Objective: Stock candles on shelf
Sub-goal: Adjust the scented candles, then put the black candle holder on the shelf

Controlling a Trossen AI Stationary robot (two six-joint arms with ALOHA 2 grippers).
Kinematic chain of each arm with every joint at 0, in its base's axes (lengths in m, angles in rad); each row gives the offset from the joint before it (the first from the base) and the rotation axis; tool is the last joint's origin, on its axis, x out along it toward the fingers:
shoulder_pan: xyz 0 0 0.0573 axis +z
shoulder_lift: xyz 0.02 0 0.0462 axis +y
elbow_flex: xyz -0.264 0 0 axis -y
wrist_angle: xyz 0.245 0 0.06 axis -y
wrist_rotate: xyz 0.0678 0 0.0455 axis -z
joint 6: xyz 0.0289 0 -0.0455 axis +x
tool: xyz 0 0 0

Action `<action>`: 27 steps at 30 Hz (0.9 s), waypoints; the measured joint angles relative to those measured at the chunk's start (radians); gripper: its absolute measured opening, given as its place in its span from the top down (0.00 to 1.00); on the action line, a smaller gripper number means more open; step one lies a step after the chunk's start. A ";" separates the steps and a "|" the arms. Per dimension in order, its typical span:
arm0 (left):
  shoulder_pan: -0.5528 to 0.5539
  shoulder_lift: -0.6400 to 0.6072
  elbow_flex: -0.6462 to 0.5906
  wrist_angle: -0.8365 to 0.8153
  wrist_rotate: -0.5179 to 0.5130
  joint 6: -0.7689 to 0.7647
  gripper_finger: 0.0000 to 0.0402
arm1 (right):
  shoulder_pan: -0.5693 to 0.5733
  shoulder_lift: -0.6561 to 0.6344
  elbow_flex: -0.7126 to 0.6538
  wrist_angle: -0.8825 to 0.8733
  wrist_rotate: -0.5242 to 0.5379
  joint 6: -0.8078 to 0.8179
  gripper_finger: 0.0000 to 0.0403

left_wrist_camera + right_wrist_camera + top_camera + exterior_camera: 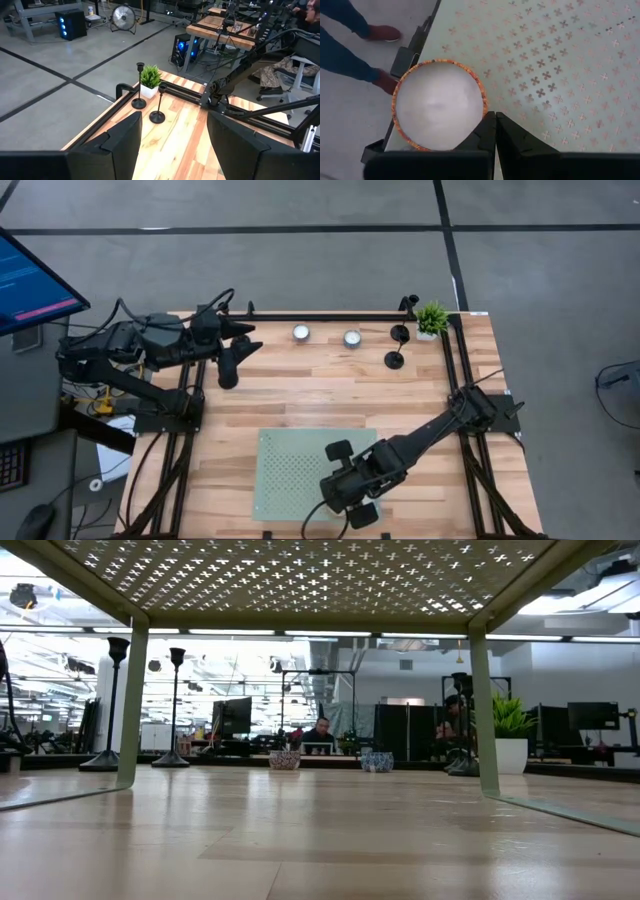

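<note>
Candle (439, 105) sits on shelf (560, 65) beside the closed, empty right gripper (495, 131).

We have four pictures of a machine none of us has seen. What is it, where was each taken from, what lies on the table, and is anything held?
It is a robot with two dark arms, each ending in a two-finger hand. One picture looks straight down on the table, one looks level across it from under the green shelf, and two come from wrist cameras. The left hand hangs open at the far left. The right hand is shut, holding nothing, beside a candle on the shelf. Two more candles, four black candlesticks and a small plant stand along the far edge.
</note>
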 joint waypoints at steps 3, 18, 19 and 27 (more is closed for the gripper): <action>0.000 0.002 0.000 0.000 0.000 0.000 0.44 | -0.003 0.000 0.040 -0.055 0.056 0.014 1.00; 0.132 0.101 0.000 -0.246 -0.404 -0.080 0.34 | -0.016 -0.211 0.213 -0.405 0.346 0.325 0.74; 0.172 0.114 0.000 -0.257 -0.414 -0.082 0.33 | -0.009 -0.230 0.213 -0.401 0.365 0.339 0.70; 0.580 0.254 0.000 -0.369 -0.219 -0.161 0.24 | 0.042 -0.336 0.213 -0.403 0.480 0.412 0.43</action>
